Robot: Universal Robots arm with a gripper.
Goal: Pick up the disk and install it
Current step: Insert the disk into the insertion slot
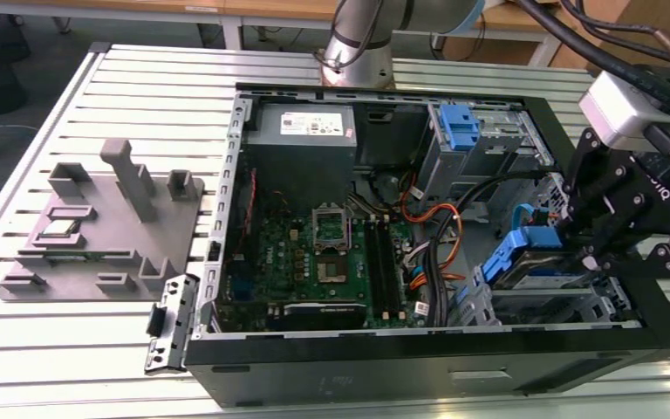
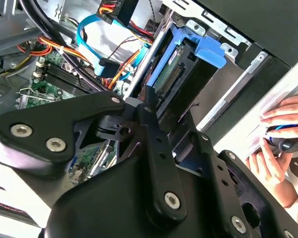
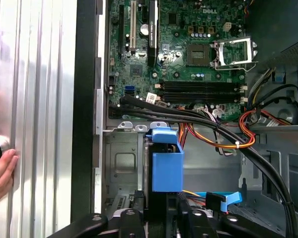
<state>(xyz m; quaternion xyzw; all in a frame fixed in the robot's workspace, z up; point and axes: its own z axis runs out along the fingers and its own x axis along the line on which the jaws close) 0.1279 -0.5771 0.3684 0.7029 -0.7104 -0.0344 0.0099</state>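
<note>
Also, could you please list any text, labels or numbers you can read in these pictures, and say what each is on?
Nothing reads clearly enough to quote.
Sticker on the power supply: print too small.
Label on the disk: blurred.
White markings on the motherboard: too small.
Lettering on the gripper: partly hidden.

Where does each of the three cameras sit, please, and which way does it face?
Exterior view: off the arm, looking down into the open computer case; gripper at the exterior view's right.
First wrist view: on the arm, looking down past the gripper at the held disk and motherboard.
Second wrist view: on the arm, looking along the gripper's links at the disk.
Both wrist views share a person's hand.
</note>
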